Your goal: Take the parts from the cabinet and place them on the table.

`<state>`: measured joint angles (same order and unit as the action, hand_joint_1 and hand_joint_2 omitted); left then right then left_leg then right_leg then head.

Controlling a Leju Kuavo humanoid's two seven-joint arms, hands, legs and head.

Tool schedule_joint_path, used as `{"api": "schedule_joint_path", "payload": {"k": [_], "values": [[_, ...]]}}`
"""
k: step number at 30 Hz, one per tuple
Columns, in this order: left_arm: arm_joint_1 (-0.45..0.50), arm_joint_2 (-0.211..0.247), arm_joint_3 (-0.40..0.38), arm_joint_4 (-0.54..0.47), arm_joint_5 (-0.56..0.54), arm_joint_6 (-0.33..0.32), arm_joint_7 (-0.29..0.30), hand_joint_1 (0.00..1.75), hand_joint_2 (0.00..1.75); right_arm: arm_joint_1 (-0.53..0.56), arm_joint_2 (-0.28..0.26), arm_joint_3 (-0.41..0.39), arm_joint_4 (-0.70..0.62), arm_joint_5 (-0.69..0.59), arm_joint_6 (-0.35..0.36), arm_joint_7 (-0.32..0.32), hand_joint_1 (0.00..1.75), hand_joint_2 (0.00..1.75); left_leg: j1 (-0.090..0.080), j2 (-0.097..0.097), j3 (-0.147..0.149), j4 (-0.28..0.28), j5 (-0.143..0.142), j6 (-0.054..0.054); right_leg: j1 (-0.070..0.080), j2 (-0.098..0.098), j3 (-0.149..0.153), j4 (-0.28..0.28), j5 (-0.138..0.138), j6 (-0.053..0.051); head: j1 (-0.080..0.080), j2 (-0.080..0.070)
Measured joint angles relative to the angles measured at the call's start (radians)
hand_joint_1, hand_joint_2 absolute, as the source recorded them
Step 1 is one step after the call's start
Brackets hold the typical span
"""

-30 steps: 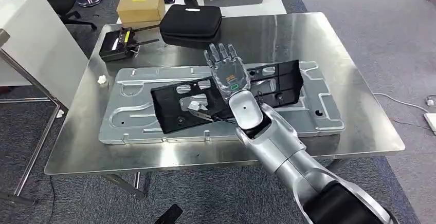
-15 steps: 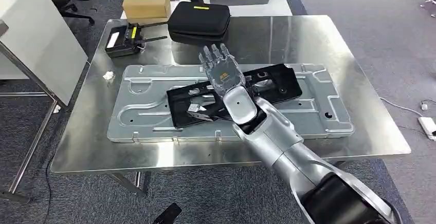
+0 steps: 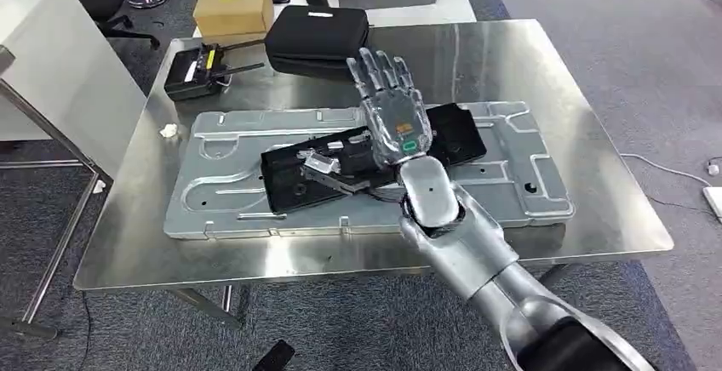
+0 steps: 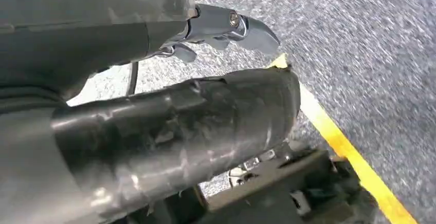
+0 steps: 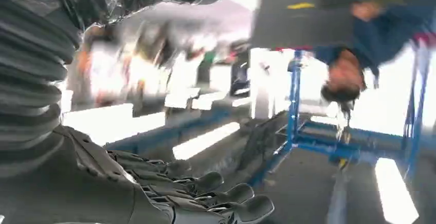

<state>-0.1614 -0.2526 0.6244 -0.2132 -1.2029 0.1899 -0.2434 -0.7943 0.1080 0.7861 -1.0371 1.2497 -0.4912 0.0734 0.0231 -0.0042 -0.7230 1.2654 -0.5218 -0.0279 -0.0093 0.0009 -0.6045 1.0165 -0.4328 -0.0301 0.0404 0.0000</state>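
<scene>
A long black plastic part (image 3: pixel 298 171) lies flat on a silver stamped metal panel (image 3: pixel 221 175) in the middle of the steel table (image 3: pixel 528 56). My right hand (image 3: pixel 393 107) is raised above the part's middle, palm down and fingers spread and pointing away, holding nothing. In the right wrist view its fingers (image 5: pixel 205 198) stretch out straight with nothing between them. My left hand (image 4: pixel 154 126) hangs low over grey carpet with a yellow line, and how its fingers lie is unclear.
At the table's far edge sit a black zip case (image 3: pixel 317 37) and a black device with antennas (image 3: pixel 191 73). A cardboard box (image 3: pixel 232 5) stands behind them. A white cabinet (image 3: pixel 60 65) is on the left. A person in blue (image 5: pixel 360 44) is beyond the table.
My right hand has lifted off the black part and moved to the right. The part now lies without the hand on it. The camera swayed slightly.
</scene>
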Motion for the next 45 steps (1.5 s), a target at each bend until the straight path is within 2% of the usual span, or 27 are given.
{"api": "schedule_joint_path", "payload": {"k": [1, 2, 3, 6, 9, 12, 13, 14, 15, 17, 18, 19, 22, 23, 25, 27, 28, 29, 31, 33, 34, 38, 39, 41, 43, 44, 45], "values": [[0.005, 0.002, 0.005, 0.000, 0.010, 0.010, -0.004, 0.00, 0.00, 0.056, -0.012, -0.034, -0.063, -0.083, -0.060, -0.051, 0.00, 1.75, 0.001, 0.000, 0.042, -0.080, 0.044, 0.000, -0.002, 0.000, 0.003, 0.003, -0.004, 0.004, 0.000, 0.000], [0.010, 0.004, 0.012, 0.000, 0.021, 0.024, -0.011, 0.00, 0.00, 0.117, -0.029, -0.074, -0.134, -0.174, -0.117, -0.111, 0.00, 0.00, 0.003, 0.000, 0.091, -0.178, 0.088, 0.001, -0.003, 0.000, 0.005, 0.009, -0.011, 0.010, 0.000, 0.000], [0.016, 0.005, 0.019, 0.000, 0.031, 0.036, -0.016, 0.00, 0.00, 0.181, -0.045, -0.105, -0.196, -0.249, -0.156, -0.165, 0.00, 0.00, 0.003, -0.003, 0.117, -0.225, 0.075, 0.003, -0.001, -0.002, 0.005, 0.014, -0.017, 0.017, 0.001, 0.000], [0.033, 0.010, 0.039, 0.000, 0.055, 0.072, -0.034, 0.00, 0.00, 0.383, -0.077, -0.213, -0.395, -0.468, -0.204, -0.365, 0.00, 0.00, -0.004, -0.006, 0.123, -0.234, 0.070, 0.027, 0.006, -0.003, 0.005, 0.014, -0.020, 0.031, 0.002, 0.000], [0.038, 0.013, 0.050, 0.000, 0.064, 0.090, -0.046, 0.00, 0.00, 0.541, -0.085, -0.282, -0.539, -0.572, -0.206, -0.462, 0.00, 0.00, 0.000, -0.003, 0.130, -0.245, 0.076, 0.049, -0.002, -0.001, -0.003, 0.039, -0.047, 0.048, 0.003, 0.000], [0.039, 0.014, 0.067, 0.000, 0.074, 0.100, -0.046, 0.00, 0.00, 0.644, -0.089, -0.331, -0.621, -0.622, -0.206, -0.501, 0.00, 0.00, -0.003, 0.001, 0.129, -0.245, 0.077, 0.060, -0.004, -0.001, -0.103, 0.259, -0.163, 0.057, 0.003, 0.000], [0.041, 0.015, 0.071, 0.000, 0.081, 0.106, -0.045, 0.00, 0.00, 0.678, -0.089, -0.346, -0.642, -0.635, -0.206, -0.515, 0.00, 0.00, -0.003, 0.001, 0.128, -0.245, 0.077, 0.060, -0.004, -0.001, -0.129, 0.315, -0.180, 0.058, 0.003, 0.000], [0.044, 0.017, 0.075, 0.000, 0.082, 0.109, -0.044, 0.00, 0.00, 0.710, -0.089, -0.360, -0.660, -0.645, -0.206, -0.525, 0.00, 0.00, -0.004, 0.001, 0.129, -0.244, 0.077, 0.060, -0.004, -0.001, -0.133, 0.326, -0.172, 0.057, 0.002, 0.000], [0.046, 0.018, 0.078, 0.000, 0.083, 0.113, -0.044, 0.00, 0.00, 0.735, -0.089, -0.370, -0.673, -0.654, -0.206, -0.535, 0.00, 0.00, -0.004, 0.001, 0.129, -0.244, 0.077, 0.060, -0.004, -0.001, -0.112, 0.286, -0.143, 0.055, 0.003, 0.000], [0.047, 0.019, 0.089, 0.000, 0.088, 0.118, -0.044, 0.00, 0.00, 0.769, -0.089, -0.389, -0.701, -0.671, -0.206, -0.554, 0.00, 0.00, -0.004, 0.000, 0.130, -0.243, 0.077, 0.059, -0.003, -0.001, -0.014, 0.104, -0.059, 0.046, 0.003, 0.000], [0.046, 0.019, 0.091, 0.000, 0.092, 0.121, -0.044, 0.00, 0.00, 0.784, -0.089, -0.397, -0.715, -0.680, -0.206, -0.564, 0.00, 0.00, -0.004, 0.000, 0.130, -0.242, 0.077, 0.057, -0.003, -0.001, 0.029, 0.025, -0.045, 0.041, 0.003, 0.000], [0.047, 0.020, 0.093, 0.000, 0.095, 0.123, -0.044, 0.00, 0.00, 0.798, -0.089, -0.403, -0.725, -0.687, -0.205, -0.570, 0.00, 0.00, -0.011, -0.001, 0.129, -0.241, 0.077, 0.049, 0.007, -0.001, 0.030, 0.017, -0.045, 0.039, 0.002, 0.000], [0.050, 0.022, 0.102, 0.000, 0.100, 0.126, -0.045, 0.00, 0.00, 0.840, -0.089, -0.418, -0.751, -0.693, -0.206, -0.586, 0.00, 0.00, -0.009, -0.001, 0.131, -0.248, 0.086, 0.033, 0.009, 0.002, 0.025, 0.017, -0.038, 0.026, 0.002, 0.000], [0.052, 0.024, 0.105, 0.000, 0.102, 0.126, -0.045, 0.00, 0.00, 0.849, -0.089, -0.420, -0.757, -0.693, -0.205, -0.588, 0.00, 0.00, -0.013, -0.002, 0.129, -0.247, 0.089, 0.026, 0.000, 0.002, 0.024, 0.006, -0.028, 0.015, 0.002, 0.000], [0.053, 0.027, 0.113, 0.000, 0.105, 0.127, -0.047, 0.00, 0.00, 0.860, -0.086, -0.424, -0.768, -0.700, -0.206, -0.595, 0.00, 0.00, -0.010, 0.000, 0.107, -0.188, 0.018, 0.020, -0.003, -0.003, 0.021, 0.000, -0.015, 0.000, -0.002, 0.000], [0.054, 0.031, 0.117, 0.000, 0.112, 0.129, -0.049, 0.00, 0.00, 0.876, -0.086, -0.427, -0.775, -0.707, -0.205, -0.603, 0.00, 0.00, -0.009, 0.000, 0.053, -0.029, -0.079, 0.013, 0.000, -0.005, 0.006, 0.003, -0.006, -0.006, -0.002, 0.000], [0.055, 0.031, 0.118, 0.000, 0.113, 0.129, -0.050, 0.00, 0.00, 0.884, -0.086, -0.430, -0.776, -0.710, -0.205, -0.605, 0.00, 0.00, -0.009, 0.000, 0.032, 0.038, -0.109, 0.012, 0.002, -0.006, -0.004, 0.006, -0.001, -0.007, -0.002, 0.000], [0.057, 0.032, 0.120, 0.000, 0.114, 0.129, -0.050, 0.00, 0.00, 0.889, -0.086, -0.431, -0.776, -0.711, -0.204, -0.606, 0.00, 0.00, -0.009, 0.000, 0.033, 0.060, -0.113, 0.012, 0.003, -0.006, -0.012, 0.008, 0.003, -0.006, -0.002, 0.000], [0.059, 0.035, 0.122, 0.000, 0.114, 0.129, -0.050, 0.00, 0.00, 0.900, -0.086, -0.433, -0.780, -0.715, -0.203, -0.610, 0.00, 0.00, -0.009, 0.000, 0.106, -0.038, -0.067, 0.016, 0.004, -0.006, -0.027, 0.014, 0.013, -0.004, -0.002, 0.000], [0.056, 0.039, 0.122, 0.000, 0.114, 0.129, -0.050, 0.00, 0.00, 0.906, -0.083, -0.433, -0.787, -0.723, -0.204, -0.617, 0.00, 0.00, -0.011, -0.001, 0.234, -0.236, -0.011, 0.029, 0.005, -0.003, -0.037, 0.020, 0.023, 0.002, -0.002, 0.000], [0.053, 0.042, 0.122, 0.000, 0.115, 0.129, -0.050, 0.00, 0.00, 0.909, -0.081, -0.434, -0.792, -0.729, -0.204, -0.619, 0.00, 0.00, -0.019, -0.001, 0.242, -0.261, -0.019, 0.032, 0.010, -0.003, -0.040, 0.021, 0.028, 0.009, -0.002, 0.000], [0.058, 0.045, 0.131, 0.000, 0.119, 0.133, -0.052, 0.00, 0.00, 0.926, -0.078, -0.439, -0.802, -0.746, -0.205, -0.622, 0.00, 0.00, -0.019, -0.002, 0.227, -0.268, 0.013, 0.052, 0.008, -0.003, -0.041, 0.014, 0.053, 0.035, -0.001, 0.000], [0.057, 0.045, 0.133, 0.000, 0.120, 0.134, -0.053, 0.00, 0.00, 0.931, -0.078, -0.444, -0.804, -0.748, -0.205, -0.622, 0.00, 0.00, -0.013, 0.007, 0.220, -0.273, 0.029, 0.058, 0.002, 0.001, -0.047, 0.026, 0.036, 0.038, -0.002, 0.000], [0.056, 0.047, 0.137, 0.000, 0.121, 0.137, -0.053, 0.00, 0.00, 0.942, -0.078, -0.455, -0.807, -0.759, -0.205, -0.624, 0.00, 0.00, -0.013, 0.009, 0.199, -0.273, 0.047, 0.074, 0.000, 0.000, -0.082, 0.116, -0.080, 0.045, 0.000, 0.000], [0.059, 0.047, 0.140, 0.000, 0.123, 0.138, -0.053, 0.00, 0.00, 0.954, -0.078, -0.466, -0.808, -0.768, -0.205, -0.625, 0.00, 0.00, -0.013, 0.012, 0.172, -0.270, 0.066, 0.073, -0.005, 0.000, -0.118, 0.265, -0.174, 0.055, 0.000, 0.000], [0.061, 0.048, 0.140, 0.000, 0.124, 0.139, -0.053, 0.00, 0.00, 0.961, -0.078, -0.471, -0.808, -0.773, -0.205, -0.628, 0.00, 0.00, -0.013, 0.013, 0.157, -0.268, 0.076, 0.071, -0.006, 0.000, -0.121, 0.312, -0.180, 0.059, 0.001, 0.000], [0.063, 0.048, 0.142, 0.000, 0.125, 0.139, -0.053, 0.00, 0.00, 0.967, -0.078, -0.477, -0.808, -0.778, -0.205, -0.631, 0.00, 0.00, -0.013, 0.013, 0.143, -0.265, 0.084, 0.068, -0.009, -0.001, -0.101, 0.311, -0.160, 0.062, 0.000, 0.000]]}}
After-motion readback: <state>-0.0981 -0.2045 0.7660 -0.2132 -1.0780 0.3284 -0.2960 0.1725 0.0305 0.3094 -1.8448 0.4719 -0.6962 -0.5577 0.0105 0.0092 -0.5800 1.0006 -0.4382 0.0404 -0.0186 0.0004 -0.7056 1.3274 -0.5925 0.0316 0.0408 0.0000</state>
